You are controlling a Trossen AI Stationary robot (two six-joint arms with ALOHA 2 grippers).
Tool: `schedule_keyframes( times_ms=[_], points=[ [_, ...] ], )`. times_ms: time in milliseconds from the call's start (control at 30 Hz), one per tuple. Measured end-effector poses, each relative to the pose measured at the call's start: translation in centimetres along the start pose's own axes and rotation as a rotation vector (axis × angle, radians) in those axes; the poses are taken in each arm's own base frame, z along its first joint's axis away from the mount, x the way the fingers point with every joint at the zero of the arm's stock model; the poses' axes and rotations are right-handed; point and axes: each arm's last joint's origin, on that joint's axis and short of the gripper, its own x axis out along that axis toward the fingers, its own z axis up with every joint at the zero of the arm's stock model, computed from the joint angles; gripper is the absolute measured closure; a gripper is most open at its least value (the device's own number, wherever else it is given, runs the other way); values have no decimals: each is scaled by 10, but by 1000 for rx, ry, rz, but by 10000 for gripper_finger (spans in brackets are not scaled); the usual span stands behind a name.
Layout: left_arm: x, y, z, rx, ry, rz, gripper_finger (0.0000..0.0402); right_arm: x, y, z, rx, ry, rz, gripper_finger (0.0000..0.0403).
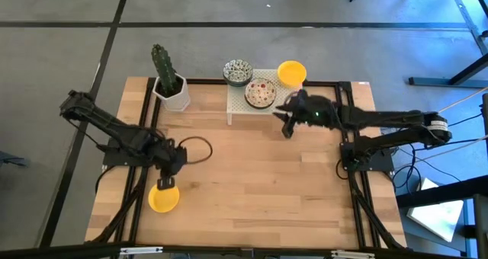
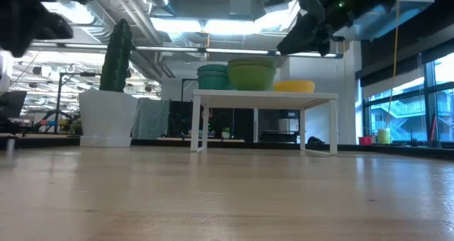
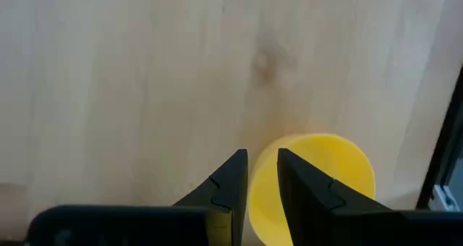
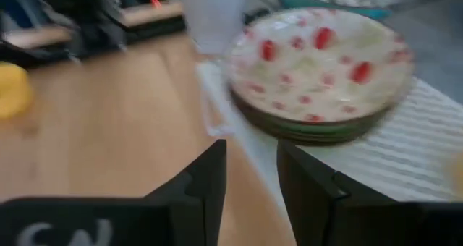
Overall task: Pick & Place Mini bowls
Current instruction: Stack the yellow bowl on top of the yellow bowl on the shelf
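Near the table's near-left corner, my left gripper [image 1: 165,184] [image 3: 262,166] is slightly open above a plain yellow mini bowl [image 1: 163,199] [image 3: 325,174]. On the white rack [image 1: 268,108] [image 2: 262,95] at the far edge rest a teal-speckled bowl [image 1: 237,71] [image 2: 213,76], a red-floral bowl [image 1: 260,92] [image 4: 318,65] and another yellow bowl [image 1: 291,72] [image 2: 294,86]. The low view shows stacked bowls there. My right gripper [image 1: 287,129] [image 4: 252,159] hovers just off the rack's near-right side, narrowly open and holding nothing. My left gripper holds nothing, its two fingers well above the yellow bowl. The fingers come from above, pointing down. The bowl sits level below them, on the table.
A white pot with a green cactus [image 1: 169,87] [image 2: 110,106] stands at the far-left corner beside the rack. A black cable [image 1: 200,148] loops on the table by the left arm. Bare wood [image 1: 252,183] lies across the middle and near side.
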Motion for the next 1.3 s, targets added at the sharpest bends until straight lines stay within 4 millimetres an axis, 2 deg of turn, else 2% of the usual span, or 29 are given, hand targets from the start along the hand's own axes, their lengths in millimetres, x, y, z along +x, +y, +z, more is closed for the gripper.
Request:
schedule_keyframes(
  times_ms=[167,333,567,833,933,1067,1167,1300],
  points=[
    [15,-16,-4,20,31,84,310,2,20,-23,-72,-74,141,282],
    [37,-25,-1,66,127,134,293,-5,37,-12,-106,-120,287,282],
    [66,-31,2,97,293,142,291,-15,55,-6,-150,-148,365,282],
    [95,-18,-16,80,407,138,311,-16,58,-7,-156,-150,351,282],
    [100,-17,-21,98,405,149,341,-16,58,-6,-154,-152,336,282],
    [101,-23,-18,142,352,88,391,-16,57,-6,-148,-155,297,282],
    [100,-24,-11,147,283,45,393,-16,57,-6,-147,-157,293,282],
    [88,-20,4,100,155,95,394,-10,62,-10,-175,-130,378,282]
  ],
)
